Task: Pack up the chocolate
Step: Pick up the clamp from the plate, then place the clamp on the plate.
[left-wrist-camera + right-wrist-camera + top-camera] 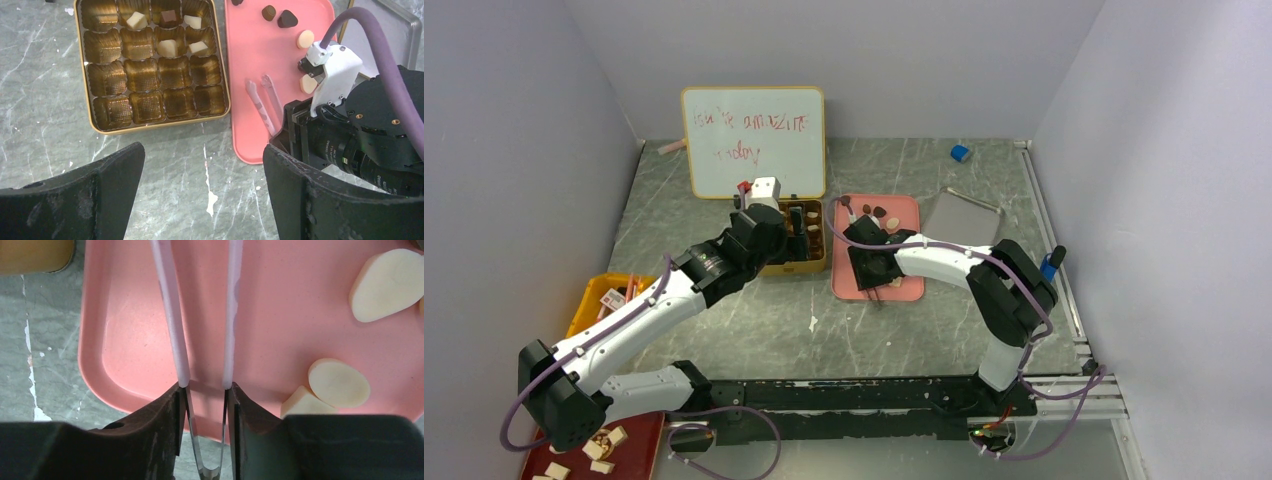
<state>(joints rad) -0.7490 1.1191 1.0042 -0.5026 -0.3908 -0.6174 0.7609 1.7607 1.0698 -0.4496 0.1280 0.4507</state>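
**A:** Over the pink plastic tray (125, 340), which step is this?

**B:** Picking, I judge. My right gripper (206, 390) is clamped on pink-tipped metal tweezers (170, 315). Small pale and dark chocolates (339, 382) lie nearby on the tray. Next I should nip one gently. My left gripper (200, 160) hangs wide apart.

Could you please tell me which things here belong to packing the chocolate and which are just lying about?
Job: gold compartment box, loose chocolates, pink tray, pink tweezers in the right gripper.
Lying about: whiteboard, blue block, metal tray, yellow bin, red tray of beige chunks.
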